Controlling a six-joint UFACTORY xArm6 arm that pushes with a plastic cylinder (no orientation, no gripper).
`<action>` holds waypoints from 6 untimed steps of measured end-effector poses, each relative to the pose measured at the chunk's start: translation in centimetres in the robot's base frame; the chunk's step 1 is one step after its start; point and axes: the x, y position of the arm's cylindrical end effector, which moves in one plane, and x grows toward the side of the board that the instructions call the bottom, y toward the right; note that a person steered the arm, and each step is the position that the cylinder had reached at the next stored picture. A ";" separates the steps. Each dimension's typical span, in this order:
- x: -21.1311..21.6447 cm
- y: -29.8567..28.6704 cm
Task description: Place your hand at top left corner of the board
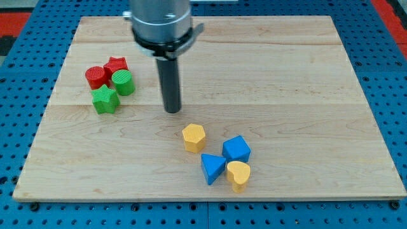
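Observation:
My tip (172, 111) rests on the wooden board (286, 76) near its middle, a little left of centre. The board's top left corner (82, 20) lies far up and to the left of the tip. A cluster of blocks sits left of the tip: a red cylinder (96, 77), a red star (116, 65), a green cylinder (123, 83) and a green star (105, 100). Below and right of the tip are a yellow hexagon (193, 137), a blue cube (236, 149), a blue triangle (212, 168) and a yellow heart (239, 175).
The board lies on a blue pegboard table (19, 127). The arm's grey metal body (160, 22) hangs over the board's top edge above the rod.

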 end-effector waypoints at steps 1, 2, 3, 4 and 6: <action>0.0 -3.2; -2.7 -1.8; -11.2 -1.1; -17.6 -5.7; -19.8 -16.4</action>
